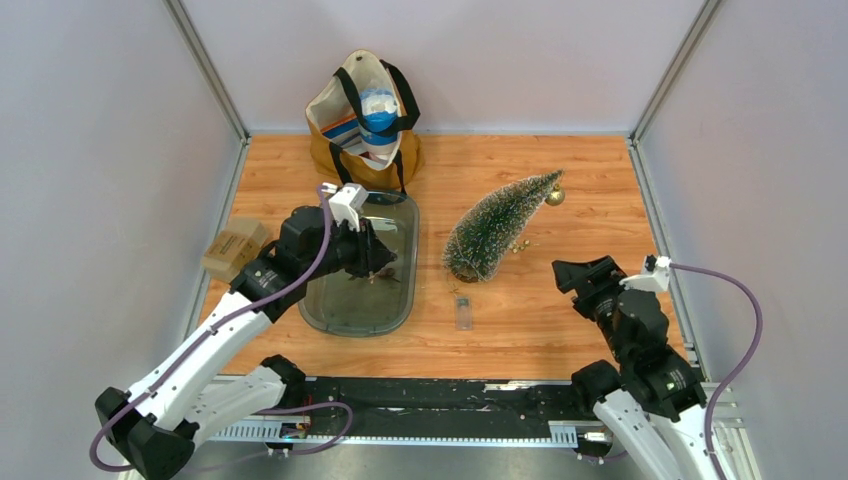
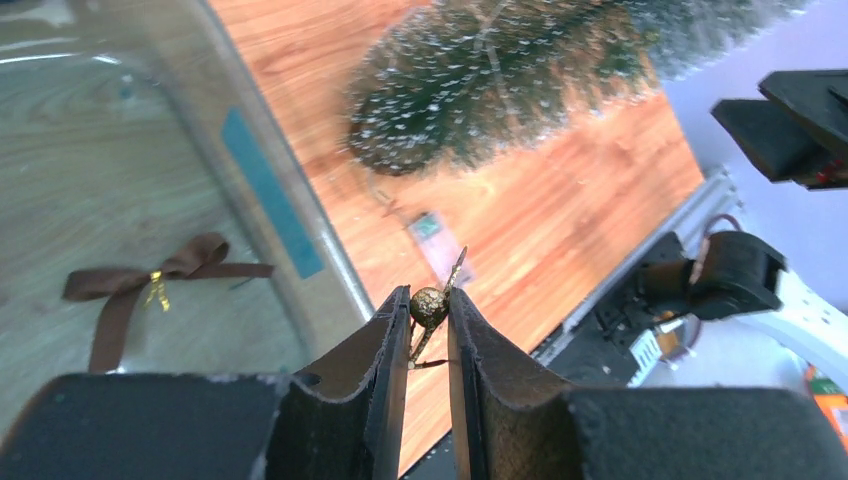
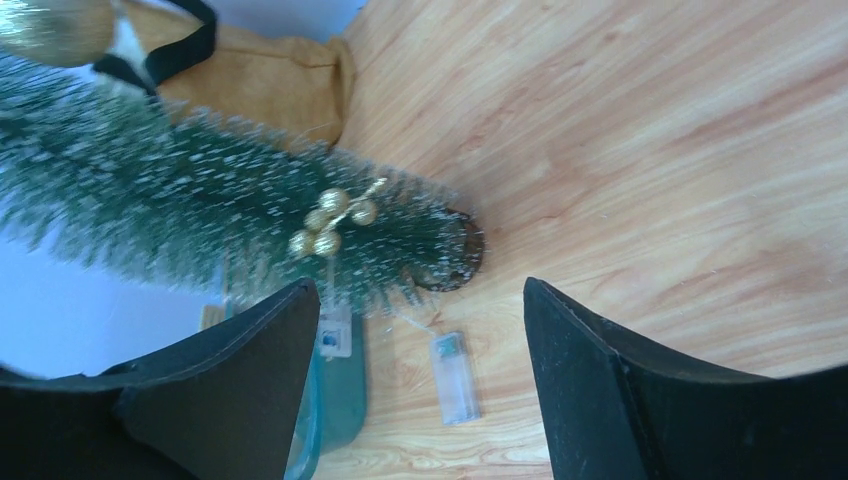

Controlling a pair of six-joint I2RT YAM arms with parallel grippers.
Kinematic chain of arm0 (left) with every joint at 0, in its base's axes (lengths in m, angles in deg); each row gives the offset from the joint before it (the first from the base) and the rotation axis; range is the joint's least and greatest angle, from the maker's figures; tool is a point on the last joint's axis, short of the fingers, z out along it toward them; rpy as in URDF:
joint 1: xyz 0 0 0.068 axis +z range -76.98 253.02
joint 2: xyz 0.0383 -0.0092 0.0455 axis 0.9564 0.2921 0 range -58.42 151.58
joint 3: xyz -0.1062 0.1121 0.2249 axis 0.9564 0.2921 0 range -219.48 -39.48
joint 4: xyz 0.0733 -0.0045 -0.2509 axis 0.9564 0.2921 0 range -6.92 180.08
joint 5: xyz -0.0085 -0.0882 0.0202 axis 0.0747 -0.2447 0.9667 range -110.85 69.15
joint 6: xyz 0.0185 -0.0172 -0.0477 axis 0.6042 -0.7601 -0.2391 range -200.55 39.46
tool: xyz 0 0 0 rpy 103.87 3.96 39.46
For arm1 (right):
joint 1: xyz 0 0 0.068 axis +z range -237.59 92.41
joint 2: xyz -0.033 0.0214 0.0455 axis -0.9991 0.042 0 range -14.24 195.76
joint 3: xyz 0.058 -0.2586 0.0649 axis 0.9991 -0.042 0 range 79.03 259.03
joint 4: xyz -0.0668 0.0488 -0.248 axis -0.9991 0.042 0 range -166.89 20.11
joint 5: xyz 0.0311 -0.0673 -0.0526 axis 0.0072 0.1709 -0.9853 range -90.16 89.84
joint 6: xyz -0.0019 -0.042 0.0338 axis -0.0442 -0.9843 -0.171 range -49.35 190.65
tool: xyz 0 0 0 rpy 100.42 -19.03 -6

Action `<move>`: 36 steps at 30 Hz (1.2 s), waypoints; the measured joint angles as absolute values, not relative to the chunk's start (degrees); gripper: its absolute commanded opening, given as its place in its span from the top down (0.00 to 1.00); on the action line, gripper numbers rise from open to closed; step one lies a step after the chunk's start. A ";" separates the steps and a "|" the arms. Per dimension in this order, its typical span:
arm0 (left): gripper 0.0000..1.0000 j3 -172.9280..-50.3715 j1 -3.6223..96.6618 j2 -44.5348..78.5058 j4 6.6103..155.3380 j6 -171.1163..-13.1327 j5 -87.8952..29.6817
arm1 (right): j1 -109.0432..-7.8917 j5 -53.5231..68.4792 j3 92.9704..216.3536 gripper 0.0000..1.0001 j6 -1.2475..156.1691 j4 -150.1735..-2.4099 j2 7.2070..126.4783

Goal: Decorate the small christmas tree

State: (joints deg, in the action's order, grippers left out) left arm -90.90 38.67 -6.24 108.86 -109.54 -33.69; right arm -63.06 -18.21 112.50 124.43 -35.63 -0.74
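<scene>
The left gripper point(image 2: 428, 296) is clenched on a small gold bead sprig point(image 2: 430, 308) above the clear tray point(image 1: 350, 312), whose blue label point(image 2: 272, 192) is too blurred to read. The small christmas tree point(image 1: 500, 228) stands upright on the table point(image 1: 580, 180), between the tray and the right gripper point(image 3: 417, 290), which is spread wide and grasps nothing. The print on the cardboard box point(image 1: 232, 248) is too small to read.

Left wrist view: small christmas tree point(image 2: 500, 80) was blurred, tip cut off by top edge. Right wrist view: tree's narrow end ran off left edge; gold ball point(image 3: 55, 25) there was blurred, cropped. Lower part of small gold ornament point(image 2: 430, 308) hid between left gripper point(image 2: 428, 298) fingers. From above, clear box point(image 1: 463, 312) was too small to identify.
</scene>
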 measured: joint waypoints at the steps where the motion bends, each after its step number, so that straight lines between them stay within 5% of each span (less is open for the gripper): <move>1: 0.72 -90.88 38.67 -6.57 108.03 -109.65 -35.06 | -63.06 -17.27 112.98 0.27 123.59 -35.81 -1.11; 9: 0.73 -89.76 37.77 -5.52 102.45 -109.80 -46.52 | -63.10 -0.65 117.81 0.42 118.00 -41.62 -0.65; 25: 0.73 -90.81 24.29 1.61 94.78 -110.06 -46.65 | -60.07 13.68 121.86 0.51 116.19 -46.87 5.07; 29: 0.73 -90.83 24.22 1.59 93.49 -110.37 -45.60 | -50.60 9.22 121.86 0.49 115.03 -47.83 8.68; 36: 0.74 -90.81 24.16 0.58 93.03 -110.72 -44.29 | -12.81 -18.38 124.22 0.39 110.98 -51.41 21.40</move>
State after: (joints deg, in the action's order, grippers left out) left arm -90.81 24.16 0.58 93.03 -110.72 -44.29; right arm -12.81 -18.38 124.22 110.98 -51.41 21.40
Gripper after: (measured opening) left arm 0.269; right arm 0.600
